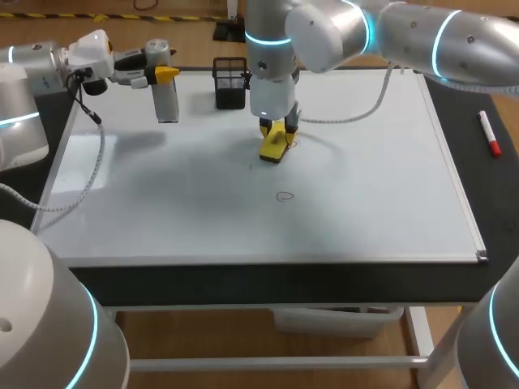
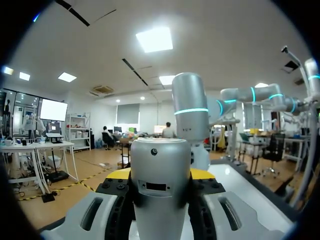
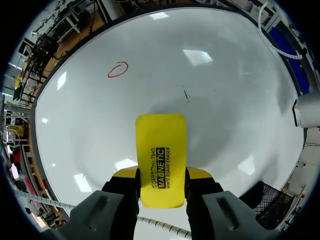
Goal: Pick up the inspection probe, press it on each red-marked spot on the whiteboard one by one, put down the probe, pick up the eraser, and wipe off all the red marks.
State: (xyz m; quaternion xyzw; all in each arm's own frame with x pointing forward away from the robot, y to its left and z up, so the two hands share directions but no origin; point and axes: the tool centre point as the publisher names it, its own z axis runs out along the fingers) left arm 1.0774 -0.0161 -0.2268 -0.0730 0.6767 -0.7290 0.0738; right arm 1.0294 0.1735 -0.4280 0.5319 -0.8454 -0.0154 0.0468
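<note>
**Red ring ahead of the eraser, off its long axis**

Nearest the robot, on the flat white whiteboard [image 1: 389, 211]: one small red hand-drawn ring [image 1: 284, 196], not yet wiped. Just beyond it: yellow rectangular block eraser [image 1: 276, 144], clamped from both sides by the right gripper [image 3: 161, 174], low over the board, contact unclear. Seen from that wrist: long axis straight out along the fingers, ring ahead and off to one side, apart. Likely calls for a sweep back toward the robot. Farthest, left rear: grey cylindrical inspection probe [image 1: 166, 99], clasped upright in the left gripper [image 2: 161, 174].
</note>
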